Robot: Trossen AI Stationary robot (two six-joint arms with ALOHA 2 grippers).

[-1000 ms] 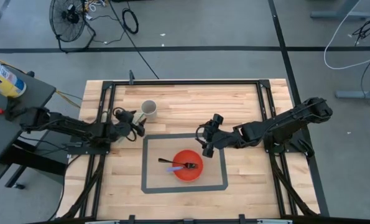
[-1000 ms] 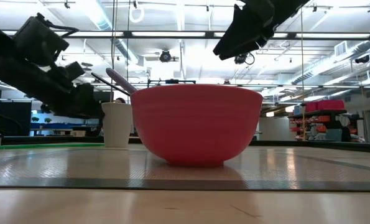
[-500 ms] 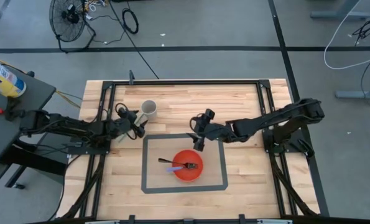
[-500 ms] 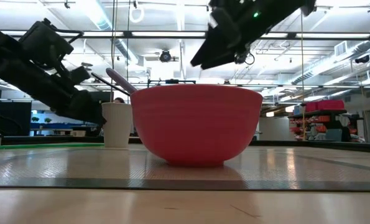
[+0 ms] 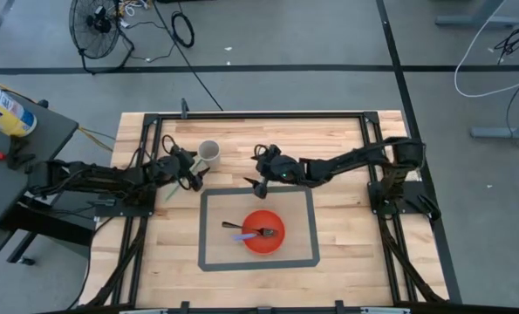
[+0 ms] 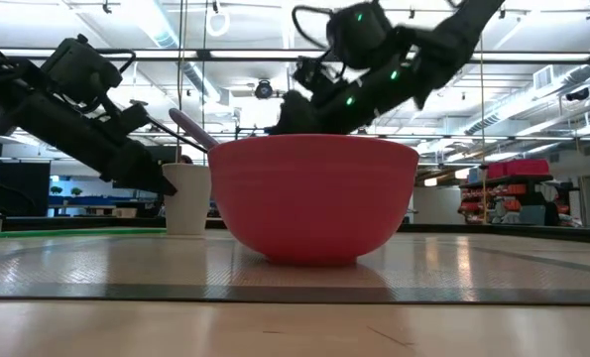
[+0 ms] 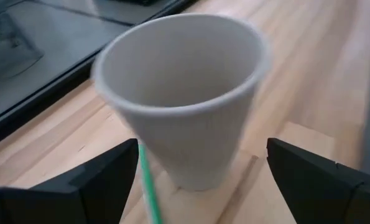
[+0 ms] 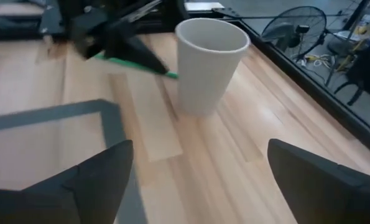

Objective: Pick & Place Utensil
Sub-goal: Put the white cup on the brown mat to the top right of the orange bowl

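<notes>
A white paper cup (image 5: 208,153) stands upright on the wood at the far left; it also shows in the low view (image 6: 185,198). My left gripper (image 5: 192,173) is open, level with the cup, one finger on each side of it (image 7: 201,149) and apart from it. A thin green utensil (image 7: 148,193) lies under this gripper, one end by the cup's foot (image 8: 141,66). My right gripper (image 5: 257,179) is open and empty, right of the cup and facing it (image 8: 200,146). A red bowl (image 5: 263,231) holds a fork and a purple utensil (image 6: 190,129). My left gripper stands over the green utensil (image 8: 119,60), which runs along the underside of one finger. I cannot tell whether that finger touches it. The utensil is not pinched between the fingers.
A grey tape rectangle (image 5: 202,228) frames the bowl at the table's middle. Dark metal rails (image 5: 259,115) run along the far, left and right sides of the table. The red bowl fills the near middle of the low view (image 6: 314,198).
My right gripper has gone from beside the bowl's far right toward the table's left and far edge, and now stands beyond the tape frame, close to the cup. My left gripper has crept a little toward the cup.
</notes>
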